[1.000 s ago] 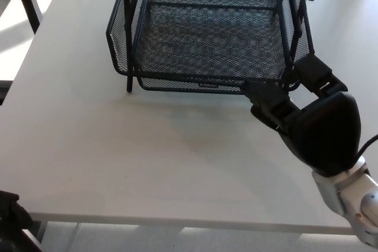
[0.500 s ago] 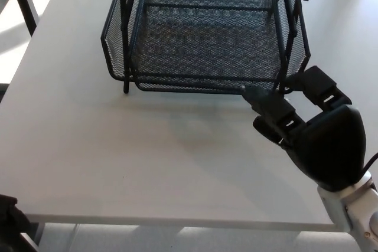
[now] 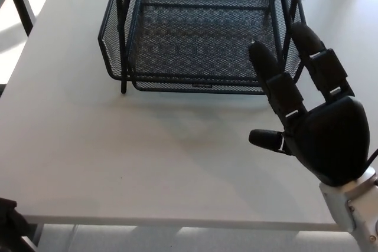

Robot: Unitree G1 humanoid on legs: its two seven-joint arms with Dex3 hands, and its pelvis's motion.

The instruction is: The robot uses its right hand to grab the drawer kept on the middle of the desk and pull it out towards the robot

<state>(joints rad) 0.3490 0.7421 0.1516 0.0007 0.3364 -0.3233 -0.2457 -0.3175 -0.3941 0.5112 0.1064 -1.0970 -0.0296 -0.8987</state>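
White desk, bare toward its near edge. Black mesh drawer sits on the far middle of the desk, inside its wire frame, front lip facing me. To the right of the drawer front, my right hand: spread wide, two fingers extended up across the drawer's front right corner, thumb out to the side, holding nothing. Contact with the mesh: cannot tell.

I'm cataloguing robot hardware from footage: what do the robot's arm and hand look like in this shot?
The right hand is glossy black, with a bulky rounded palm shell, two thick segmented fingers and a short thumb, with small pale marks at the joints. Its wrist is white and silver-grey, with a thin black cable beside it. The left hand is only partly in view.
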